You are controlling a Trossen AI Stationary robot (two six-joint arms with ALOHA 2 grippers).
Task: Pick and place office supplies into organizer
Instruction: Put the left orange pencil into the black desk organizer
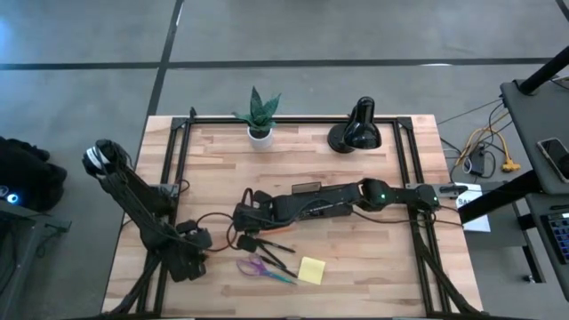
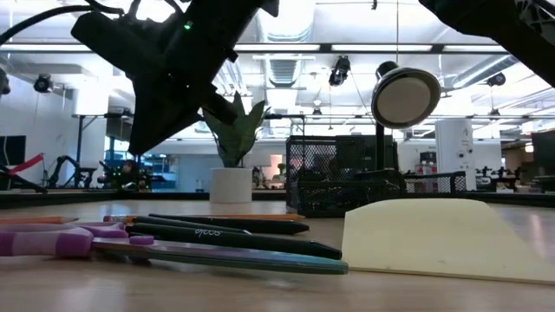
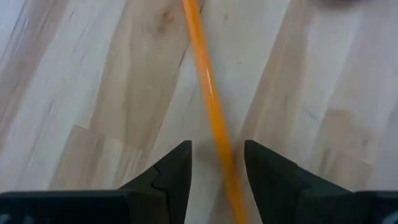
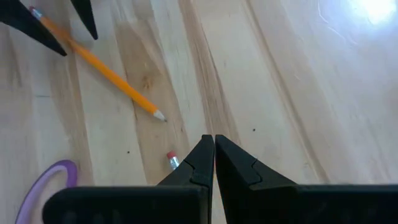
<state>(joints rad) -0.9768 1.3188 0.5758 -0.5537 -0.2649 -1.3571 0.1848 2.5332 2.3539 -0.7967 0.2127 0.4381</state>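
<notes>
Pencil [image 3: 210, 106], thin and orange, lies flat on the bench [image 1: 373, 258] and runs lengthwise between the spread fingers [image 3: 171, 177] of the left gripper [image 3: 217, 168], closer to one finger than the other; neither finger visibly pinches it. That gripper sits low near the bench's front left corner. The pencil's sharpened tip points toward the right gripper [image 4: 214, 146], whose fingers are pressed together on nothing, just short of the tip. Black pens [image 2: 234, 236] and purple-handled scissors [image 1: 263, 268] lie beside a yellow sticky-note pad [image 1: 311, 270] near the front edge. The organizer is a black mesh box [image 2: 334, 186] near the middle of the bench.
</notes>
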